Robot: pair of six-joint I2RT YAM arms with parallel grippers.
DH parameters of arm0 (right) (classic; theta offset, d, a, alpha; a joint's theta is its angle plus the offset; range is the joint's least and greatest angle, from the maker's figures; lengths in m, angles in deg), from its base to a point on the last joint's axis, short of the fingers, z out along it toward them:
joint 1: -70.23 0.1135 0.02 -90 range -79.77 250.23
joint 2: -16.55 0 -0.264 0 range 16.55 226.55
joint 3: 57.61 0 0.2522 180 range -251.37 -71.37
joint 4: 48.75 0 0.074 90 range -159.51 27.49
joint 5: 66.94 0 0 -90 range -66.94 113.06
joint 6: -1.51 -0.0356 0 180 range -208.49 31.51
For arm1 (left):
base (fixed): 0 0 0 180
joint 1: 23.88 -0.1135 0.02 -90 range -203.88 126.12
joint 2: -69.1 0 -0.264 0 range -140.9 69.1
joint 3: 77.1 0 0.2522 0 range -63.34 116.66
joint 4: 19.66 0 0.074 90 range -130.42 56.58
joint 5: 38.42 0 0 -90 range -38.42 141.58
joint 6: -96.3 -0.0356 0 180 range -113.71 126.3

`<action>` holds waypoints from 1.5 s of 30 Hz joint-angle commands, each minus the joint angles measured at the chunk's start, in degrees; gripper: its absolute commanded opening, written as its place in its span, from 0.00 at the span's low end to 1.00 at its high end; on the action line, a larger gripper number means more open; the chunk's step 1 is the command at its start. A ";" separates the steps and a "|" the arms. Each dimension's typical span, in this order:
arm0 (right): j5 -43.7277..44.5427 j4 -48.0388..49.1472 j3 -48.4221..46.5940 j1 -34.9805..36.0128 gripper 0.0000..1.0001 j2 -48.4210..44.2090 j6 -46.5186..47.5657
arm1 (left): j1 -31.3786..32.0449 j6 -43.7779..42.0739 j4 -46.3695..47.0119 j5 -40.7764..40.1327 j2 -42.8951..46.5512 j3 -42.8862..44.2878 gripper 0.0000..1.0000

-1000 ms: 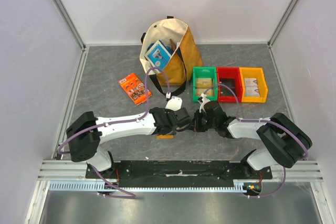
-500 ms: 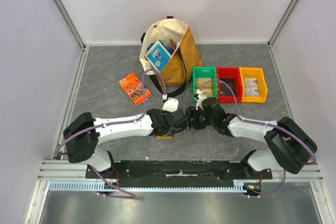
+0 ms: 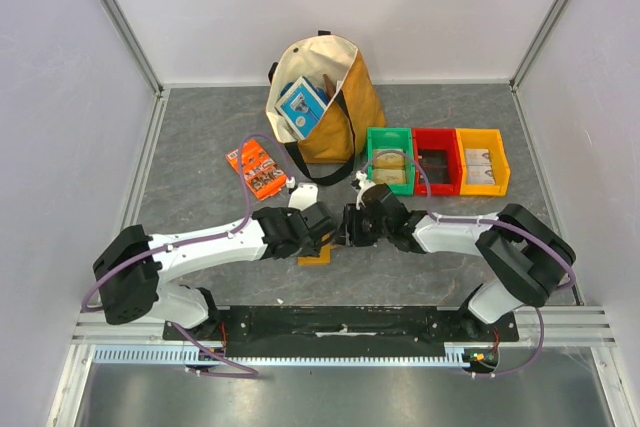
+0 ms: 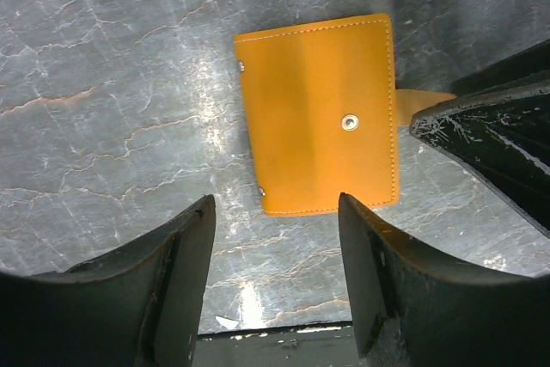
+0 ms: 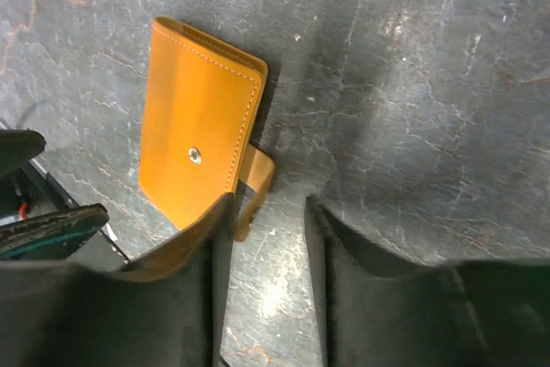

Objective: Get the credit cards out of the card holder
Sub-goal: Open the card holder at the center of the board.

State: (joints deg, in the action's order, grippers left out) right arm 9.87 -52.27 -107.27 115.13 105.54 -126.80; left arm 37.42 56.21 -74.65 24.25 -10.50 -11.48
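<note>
The card holder [image 4: 318, 113] is a closed orange-tan wallet lying flat on the grey table, snap side up, with its little tab [image 4: 423, 99] sticking out to one side. It also shows in the right wrist view [image 5: 196, 148] and as an orange sliver in the top view [image 3: 314, 258]. My left gripper [image 4: 275, 205] is open and empty just above and beside it. My right gripper [image 5: 266, 205] is open, its left finger [image 5: 202, 238] over the holder's corner next to the tab. The two grippers [image 3: 325, 233] [image 3: 350, 227] are close together. The credit cards are hidden.
A tan tote bag [image 3: 345, 97] holding a blue-and-white box [image 3: 300, 105] stands at the back. An orange printed packet [image 3: 256, 167] lies to the left. Green [image 3: 390, 159], red [image 3: 436, 159] and yellow [image 3: 482, 159] bins stand in a row at the right.
Both grippers have moved to the left, staying close together over the holder. The holder has stayed in its place on the table.
</note>
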 commanded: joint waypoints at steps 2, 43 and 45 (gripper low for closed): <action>0.19 5.22 2.67 -0.25 0.28 0.13 -2.30 | -0.13 0.19 4.05 1.66 -0.47 1.23 0.69; -11.24 23.86 14.02 -5.71 0.00 4.88 -7.14 | 0.76 -2.71 -6.05 -3.25 -14.72 15.21 0.23; -11.51 22.90 13.75 -5.71 0.00 4.88 -6.61 | -0.21 -2.71 -5.88 -3.25 -12.70 14.24 0.10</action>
State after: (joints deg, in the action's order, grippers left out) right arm -0.89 -26.11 -93.89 109.73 110.06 -136.15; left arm 38.97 53.39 -78.65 23.57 -28.53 3.45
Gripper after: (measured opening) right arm 0.019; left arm 0.217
